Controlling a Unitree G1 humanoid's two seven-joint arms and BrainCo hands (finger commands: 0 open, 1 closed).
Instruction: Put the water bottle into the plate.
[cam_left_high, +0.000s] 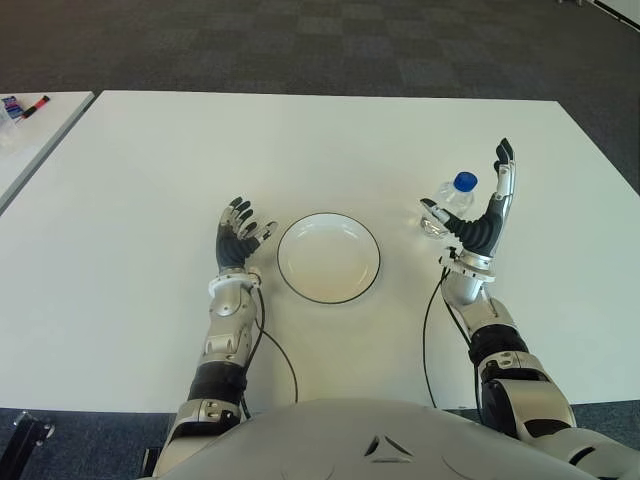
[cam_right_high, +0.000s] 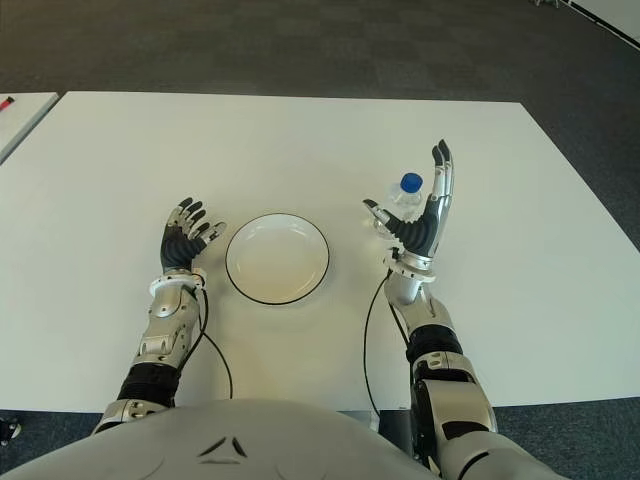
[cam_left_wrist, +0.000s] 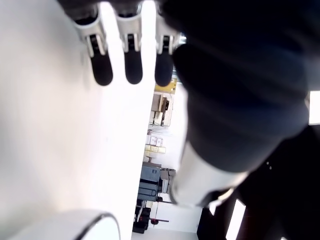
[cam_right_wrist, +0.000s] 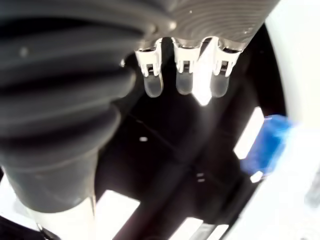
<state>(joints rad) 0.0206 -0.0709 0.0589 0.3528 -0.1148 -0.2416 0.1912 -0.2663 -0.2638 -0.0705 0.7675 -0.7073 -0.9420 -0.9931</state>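
My right hand (cam_left_high: 478, 222) right of centre, fingers spread, holding nothing, water bottle (cam_left_high: 447, 203) upright just beside palm, empty plate (cam_left_high: 328, 257) mid-frame, left hand (cam_left_high: 238, 240) open beside it

No text, label or number is readable on anything here.

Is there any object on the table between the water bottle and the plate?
No. Only bare table lies between the water bottle and the plate. The open right hand is beside the bottle, not blocking.
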